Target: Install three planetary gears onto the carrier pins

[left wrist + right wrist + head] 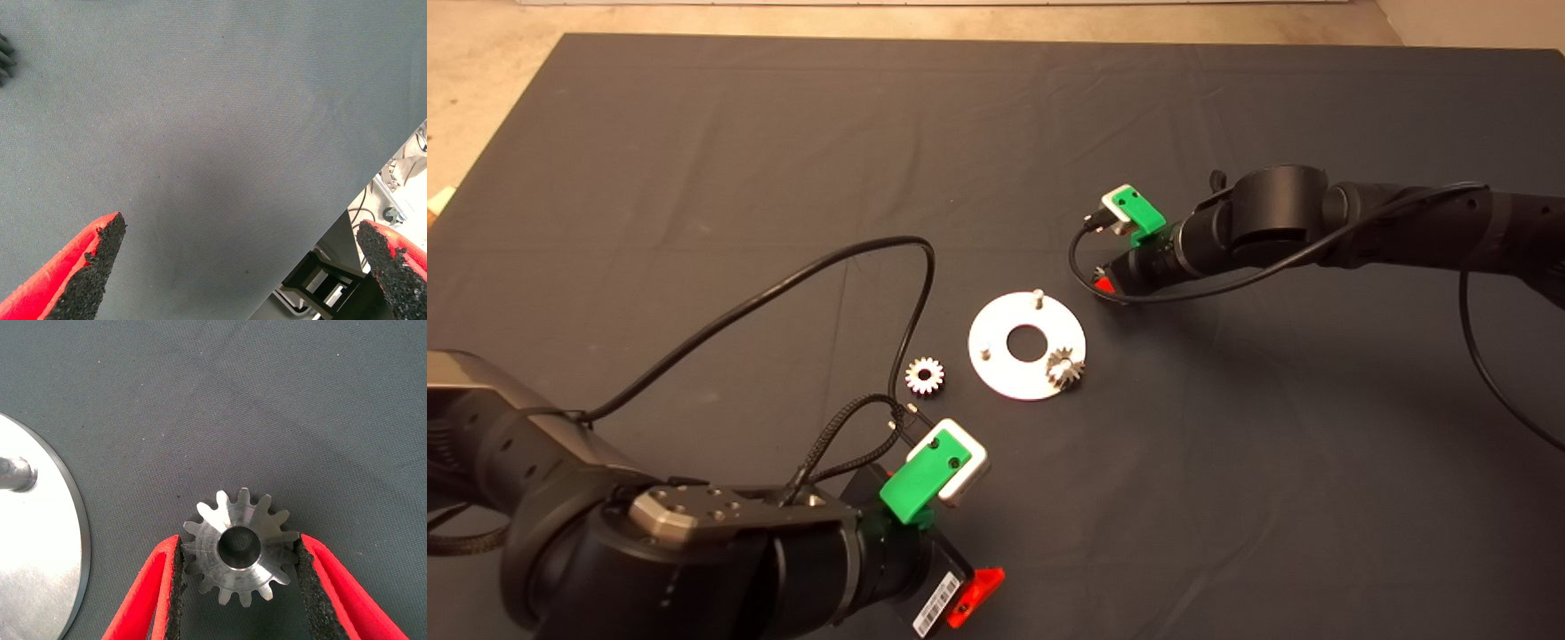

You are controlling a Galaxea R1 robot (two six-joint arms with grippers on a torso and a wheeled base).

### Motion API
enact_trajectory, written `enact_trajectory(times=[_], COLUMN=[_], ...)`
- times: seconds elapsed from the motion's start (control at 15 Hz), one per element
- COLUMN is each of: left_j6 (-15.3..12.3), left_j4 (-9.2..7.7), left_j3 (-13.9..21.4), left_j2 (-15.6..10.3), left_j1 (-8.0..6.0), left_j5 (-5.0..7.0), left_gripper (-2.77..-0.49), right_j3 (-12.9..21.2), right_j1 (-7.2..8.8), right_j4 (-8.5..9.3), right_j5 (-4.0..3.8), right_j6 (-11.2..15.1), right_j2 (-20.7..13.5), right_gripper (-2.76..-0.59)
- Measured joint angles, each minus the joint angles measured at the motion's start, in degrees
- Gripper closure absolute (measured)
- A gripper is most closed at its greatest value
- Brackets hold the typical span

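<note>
Right gripper (240,583) pinches a planetary gear (239,547) at the carrier disc's (1027,345) two o'clock; best carry it level over the twelve-o'clock pin (1038,293), bore centred, while the left gripper (240,267) waits spread.

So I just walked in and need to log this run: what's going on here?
The robot is fitting gears onto a pinned disc. One gear already sits on a pin. The right gripper has its pads on either side of a second gear on the mat beside the disc. A third gear lies loose on the mat. The left gripper hangs open near the mat's edge.
</note>
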Motion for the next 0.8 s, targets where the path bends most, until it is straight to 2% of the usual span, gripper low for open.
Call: enact_trajectory(times=[0.47,0.6,0.73,0.8], left_j6=[-0.01,-0.01,-0.01,-0.01], left_j4=[0.00,0.00,0.00,0.00], left_j3=[0.00,0.00,0.00,0.00], left_j2=[0.00,0.00,0.01,0.00], left_j1=[-0.02,-0.28,-0.28,-0.28], left_j5=[0.00,0.02,0.00,0.00], left_gripper=[-2.51,-2.51,-2.51,-2.51], right_j3=[0.80,1.54,2.00,2.08], right_j1=[0.20,1.46,3.82,4.45], right_j4=[0.02,0.09,0.13,0.09], right_j5=[-0.37,-0.41,-0.37,-0.24], right_j6=[0.02,0.09,0.24,0.26], right_j2=[-0.02,-0.02,-0.02,-0.02], right_gripper=[-0.94,-0.94,-0.94,-0.94])
